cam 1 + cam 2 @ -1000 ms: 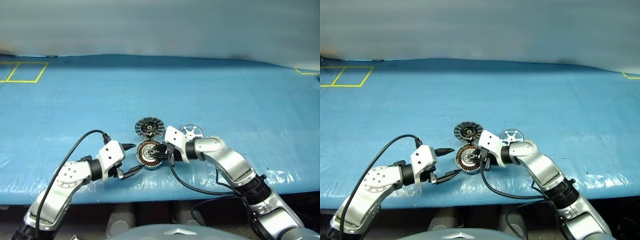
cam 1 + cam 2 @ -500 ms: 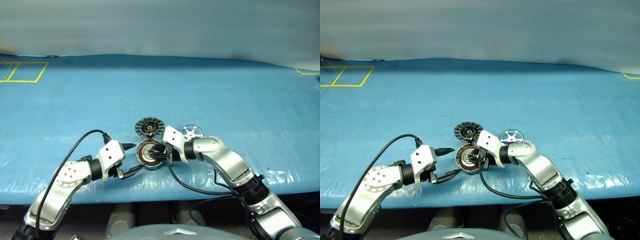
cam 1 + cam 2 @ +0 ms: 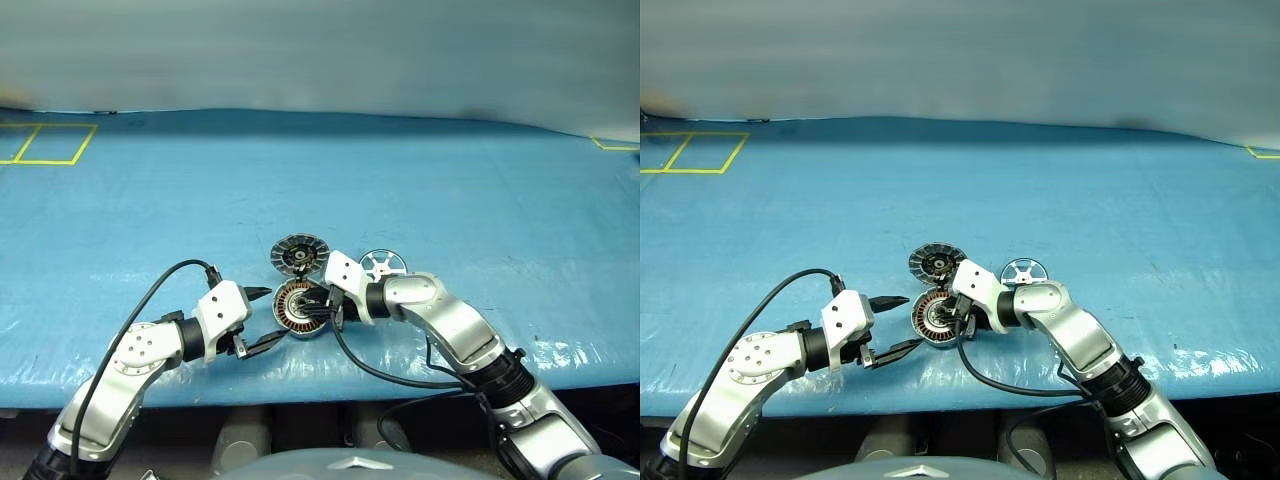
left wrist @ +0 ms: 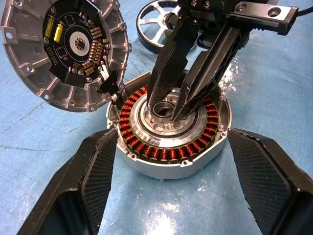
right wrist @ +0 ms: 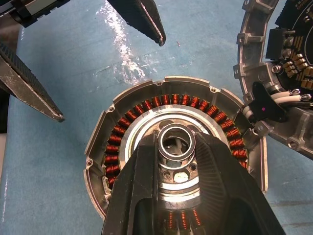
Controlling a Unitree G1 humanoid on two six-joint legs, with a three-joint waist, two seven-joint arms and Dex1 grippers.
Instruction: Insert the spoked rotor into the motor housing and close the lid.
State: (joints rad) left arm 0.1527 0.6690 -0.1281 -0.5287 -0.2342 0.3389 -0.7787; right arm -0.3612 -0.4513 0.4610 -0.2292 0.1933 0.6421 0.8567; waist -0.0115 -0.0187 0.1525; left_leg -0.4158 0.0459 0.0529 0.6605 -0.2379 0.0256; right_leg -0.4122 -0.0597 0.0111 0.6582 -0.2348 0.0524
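Two arms meet low over the blue table cover (image 3: 450,180). Head views: the motor housing (image 3: 297,308) sits on the cover near the front edge, its copper windings facing up. The lid (image 3: 298,253) lies open just behind it, joined at the housing's far edge, circuit face up. The spoked rotor (image 3: 382,265) rests flat on the cover, just right of the lid and apart from the housing. The left gripper (image 3: 264,317) hangs just left of the housing, its fingers spread wide, holding nothing. The right gripper (image 3: 958,318) reaches in from the right, tips over the housing's centre.

Left wrist view: the left fingers (image 4: 90,181) flank the housing (image 4: 168,164) on both sides without touching it. The right gripper (image 4: 172,105) comes down into the middle, its two narrow tips pinched on a small metal ring (image 4: 162,108) at the hub. The lid (image 4: 63,51) and the rotor (image 4: 156,22) lie beyond.

Right wrist view: the right fingers (image 5: 142,196) close on the ring (image 5: 176,141) at the housing's (image 5: 122,122) centre. The lid's rim (image 5: 254,63) sits beside it.
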